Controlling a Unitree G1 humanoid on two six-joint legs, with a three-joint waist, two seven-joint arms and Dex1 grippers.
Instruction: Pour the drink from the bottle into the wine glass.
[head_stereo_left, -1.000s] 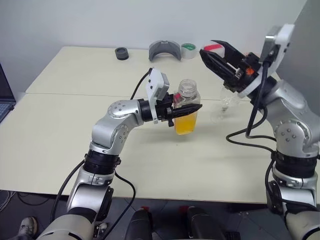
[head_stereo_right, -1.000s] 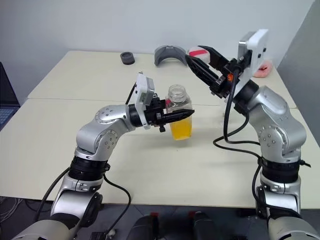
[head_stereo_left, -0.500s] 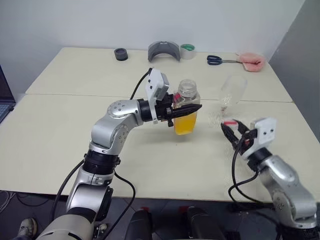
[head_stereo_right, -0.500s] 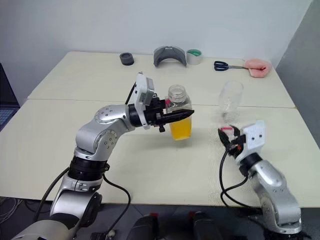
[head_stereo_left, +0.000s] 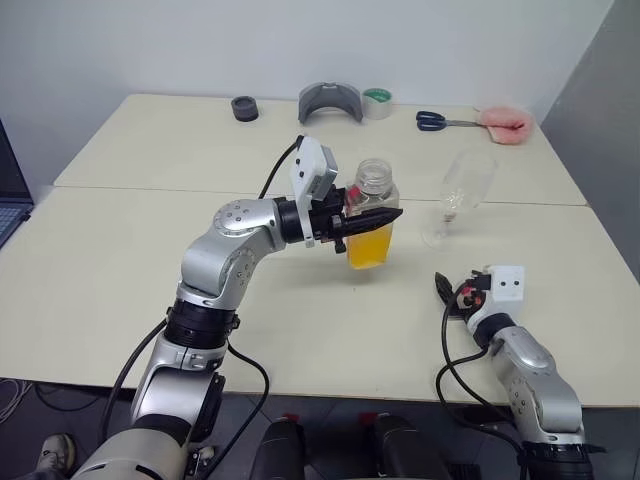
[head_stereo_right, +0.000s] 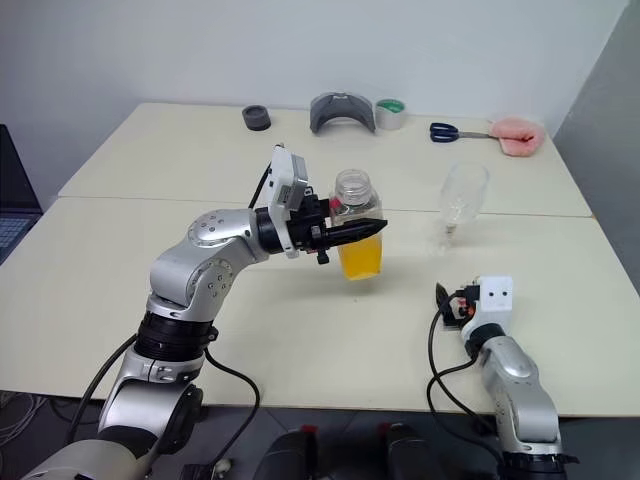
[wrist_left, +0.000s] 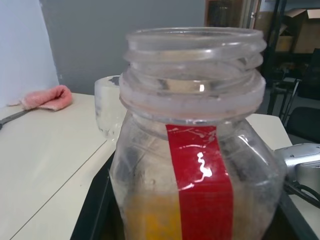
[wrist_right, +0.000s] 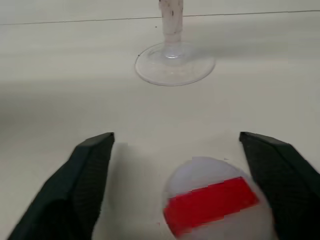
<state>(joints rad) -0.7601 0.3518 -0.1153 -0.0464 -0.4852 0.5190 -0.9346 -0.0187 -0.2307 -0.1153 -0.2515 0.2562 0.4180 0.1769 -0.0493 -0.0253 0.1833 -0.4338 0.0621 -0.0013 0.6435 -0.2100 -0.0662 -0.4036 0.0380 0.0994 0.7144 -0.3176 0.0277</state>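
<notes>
My left gripper is shut on the bottle and holds it upright above the middle of the table. The bottle has no cap on, shows a red stripe, and the orange drink fills its lower half. The empty wine glass stands to the bottle's right, its foot on the table ahead of my right gripper. My right gripper sits low at the table's front right, open, with the red-and-white cap lying between its fingers, touched by only the right one.
Along the far edge lie scissors, a pink cloth, a tape roll, a grey curved piece and a small black ring. A seam joins two tables. A laptop edge shows at far left.
My right arm came down from high beside the bottle to the table's front right with the cap, then opened its fingers and let the cap go. The left arm and bottle stayed put.
</notes>
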